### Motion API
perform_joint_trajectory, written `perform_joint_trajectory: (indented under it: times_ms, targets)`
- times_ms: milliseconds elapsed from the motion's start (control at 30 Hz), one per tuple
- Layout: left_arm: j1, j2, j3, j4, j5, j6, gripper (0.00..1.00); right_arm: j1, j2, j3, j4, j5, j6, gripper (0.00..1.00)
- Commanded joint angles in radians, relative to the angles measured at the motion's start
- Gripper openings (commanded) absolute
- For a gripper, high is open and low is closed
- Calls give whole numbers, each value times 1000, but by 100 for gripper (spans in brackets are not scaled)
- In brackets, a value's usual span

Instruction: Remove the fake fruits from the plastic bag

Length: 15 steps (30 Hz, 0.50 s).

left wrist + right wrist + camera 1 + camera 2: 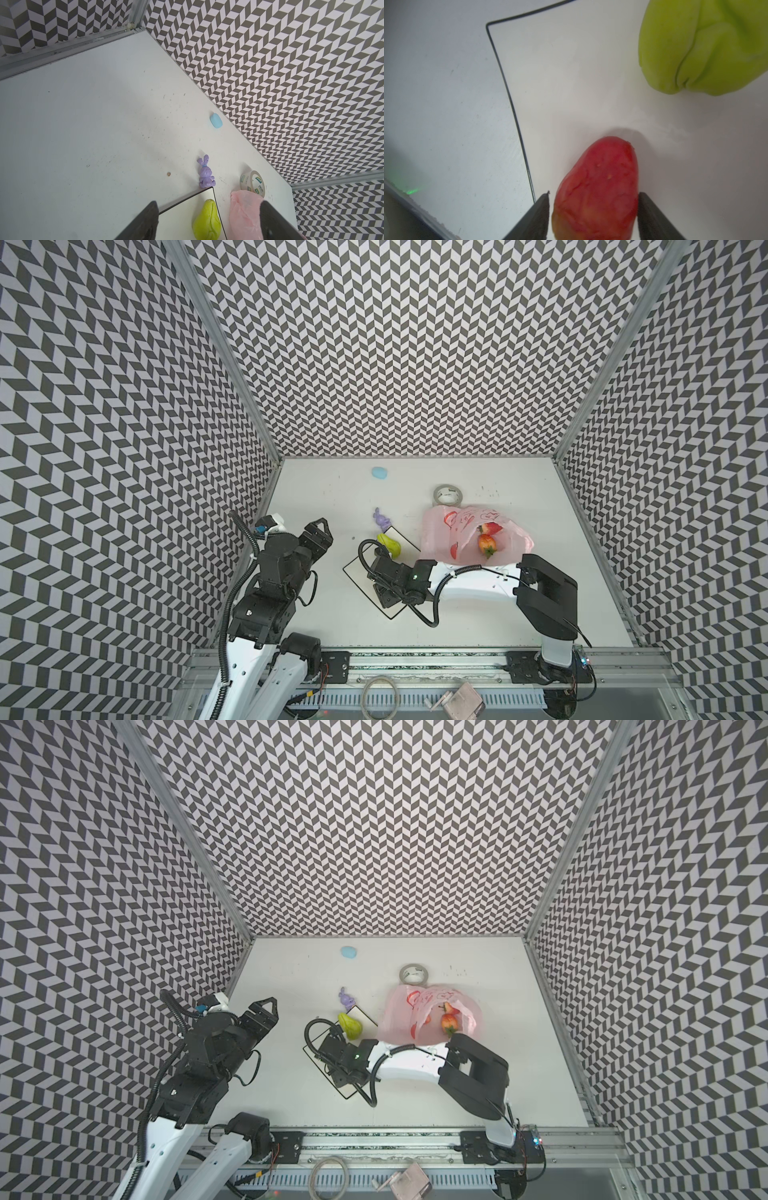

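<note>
White tabletop (478, 614), scuffed, with dark specks. Light blue blob (379, 473) alone near back wall. Tape roll (448, 494) lying flat, just behind pink plastic bag (436, 539); contact unclear. Bag crumpled, right of centre. Square white plate (353, 570) with black rim at centre, bag just beside it. Purple rabbit figure (381, 517) at plate's far corner.

Walls (415, 344): I see black-and-white chevrons all over.
Table (478, 626): plain white with faint dark specks.
Plate (571, 83): white, with a thin black line round its edge.
Pear (390, 546): yellow-green.
Red fruit (598, 187): my right wrist view shows mottled red, turning yellowish at one end.
Plastic bag (436, 539): translucent pink with red prints.
Bagged fruits (487, 546): red fading to yellow, with green leaves.
Figure (205, 174): purple.
Blob (216, 120): light blue.
Tape roll (252, 182): I make it greyish beige with green print.
</note>
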Motion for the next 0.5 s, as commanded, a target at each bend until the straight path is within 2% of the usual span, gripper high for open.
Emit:
perform_joint_trajectory:
  times_ms: [0,100,233,367,467]
  targets:
    - [5,11,5,33,23,44,78,3,-29,19,11,12,1,74]
    - [5,20,17,51,35,70,79,3,-79,22,-1,10,-10,78]
    - [4,32,34,95,76,132,80,4,-217,22,0,-13,-22,78]
    - [5,38,33,215,197,227,79,4,-429,-7,21,-33,-53,76]
    - [2,51,23,342,338,299,77,4,-584,-43,-18,52,-38,74]
